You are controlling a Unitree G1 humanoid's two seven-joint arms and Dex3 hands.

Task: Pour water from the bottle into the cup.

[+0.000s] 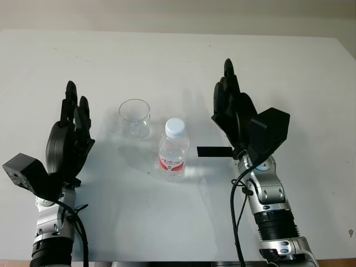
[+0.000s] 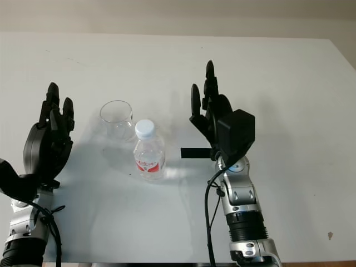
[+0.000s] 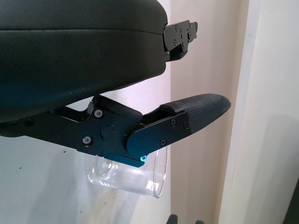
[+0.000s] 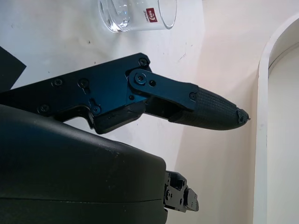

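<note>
The bottle (image 1: 173, 148) stands upright near the middle of the white table (image 1: 311, 83), its white cap still screwed on; the clear cup (image 1: 134, 118) sits just beside it at about ten o'clock, upright and empty as far as I can tell. My right robot hand (image 1: 233, 111) hangs open at three o'clock of the bottle, near it but not touching; my left robot hand (image 1: 71, 133) is open too, out at nine o'clock, holding nothing.

I judge the bottle to be light thin plastic, small, with water in it; the wall will likely give under a hard squeeze, and the smooth surface may slip, so I would close around the middle, on or just above the label band, and keep the pressure modest. The cap has to come off before any pouring. The cup looks like thin clear plastic or glass, light enough to tip if I knock it.

The label is red and white; its writing is too small for me to read, and I cannot name a brand.
</note>
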